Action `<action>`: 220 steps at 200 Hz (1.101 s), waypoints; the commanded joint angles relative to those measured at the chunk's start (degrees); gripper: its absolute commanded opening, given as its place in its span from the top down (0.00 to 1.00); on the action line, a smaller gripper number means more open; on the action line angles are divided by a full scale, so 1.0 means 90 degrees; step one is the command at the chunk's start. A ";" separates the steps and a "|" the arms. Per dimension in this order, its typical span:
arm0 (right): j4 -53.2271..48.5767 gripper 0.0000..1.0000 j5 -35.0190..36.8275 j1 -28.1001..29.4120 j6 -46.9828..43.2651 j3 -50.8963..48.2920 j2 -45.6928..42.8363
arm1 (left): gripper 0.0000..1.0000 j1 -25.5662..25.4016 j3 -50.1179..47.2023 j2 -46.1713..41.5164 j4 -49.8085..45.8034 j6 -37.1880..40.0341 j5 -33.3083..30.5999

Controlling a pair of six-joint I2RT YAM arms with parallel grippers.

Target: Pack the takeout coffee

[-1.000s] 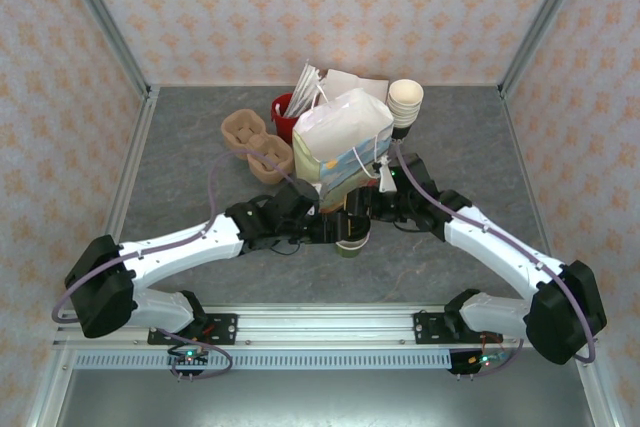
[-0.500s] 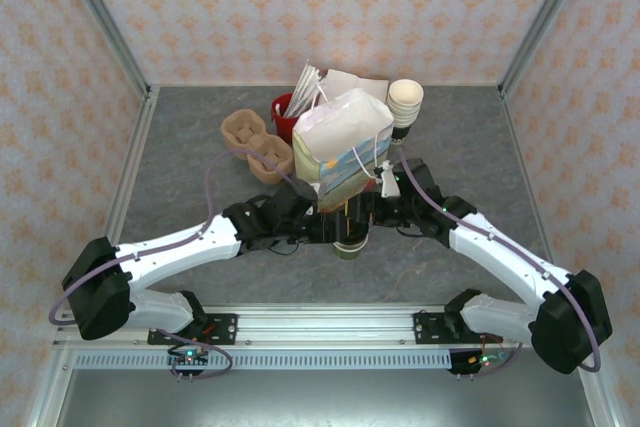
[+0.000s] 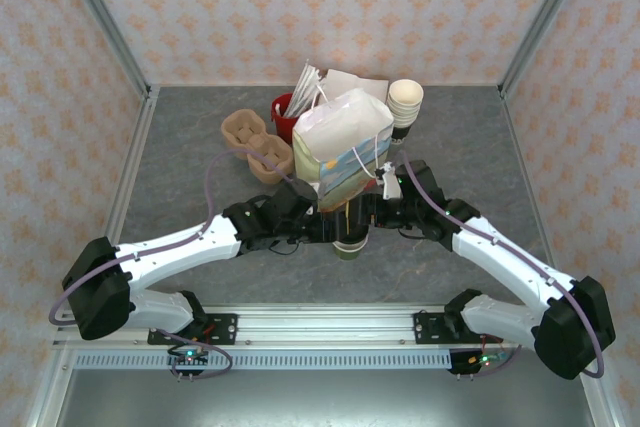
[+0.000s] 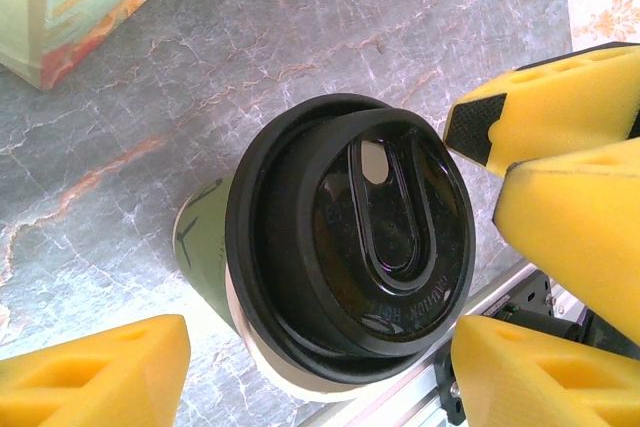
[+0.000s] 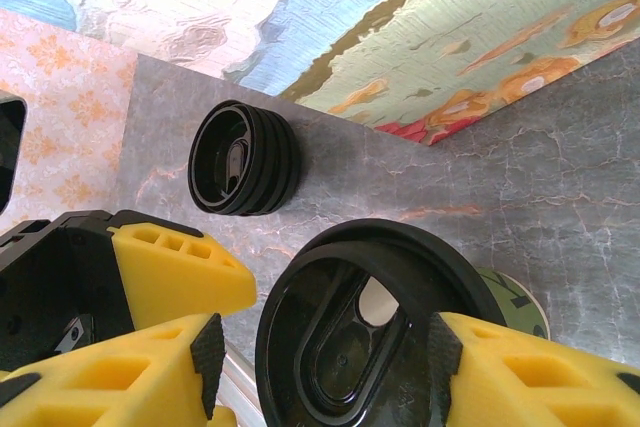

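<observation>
The takeout coffee [image 4: 350, 237] sits about mid-table [image 3: 180, 147], a little toward the near edge and just on the near side of the paper bag [image 3: 345, 147]. Its black lid is on, the sip hole shows, and green wall is visible below the rim.

My left tool [image 4: 320, 347] is spread, with one yellow finger [image 4: 100, 377] on each side of the cup. A strip of table shows between that finger and the cup wall, so there is no pinch yet.

My right tool [image 5: 328, 347] is also spread, its dark pads [image 5: 208, 347] flanking the lid from the other side. There is a gap at one pad. The other is too close for me to tell whether it touches.

- **Step, as I judge it:** the grasp before the lift into the bag.
- **Who grips:** two tools crowd one small cup, so one should take it while the other backs off to steady the bag's mouth.
- **Where to grip:** close on the cup wall under the lid's rim, not on the lid, which could pop off.
- **How to grip:** squeeze slowly, since the wall probably gives, and hold the cup upright.
- **Lift:** raise it high enough to clear the bag's top edge.
- **Risk:** the bag stands very near, and a brushing arm could tip it.
- **Leave alone:** a black ribbed lid piece [image 5: 243, 157] lies by the bag's foot, apart from the cup.
</observation>
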 commanded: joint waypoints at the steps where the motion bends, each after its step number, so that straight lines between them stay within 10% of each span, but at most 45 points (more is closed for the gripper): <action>1: 0.0089 0.42 -0.0021 0.0042 -0.0067 -0.0080 -0.0058 | 0.30 -0.0022 -0.0059 -0.0092 -0.0061 0.0080 -0.0277; 220: -0.0520 0.46 0.0749 -0.0045 0.0113 -0.0063 -0.0892 | 0.30 -0.0016 0.0587 0.0440 0.0674 0.1398 -0.0441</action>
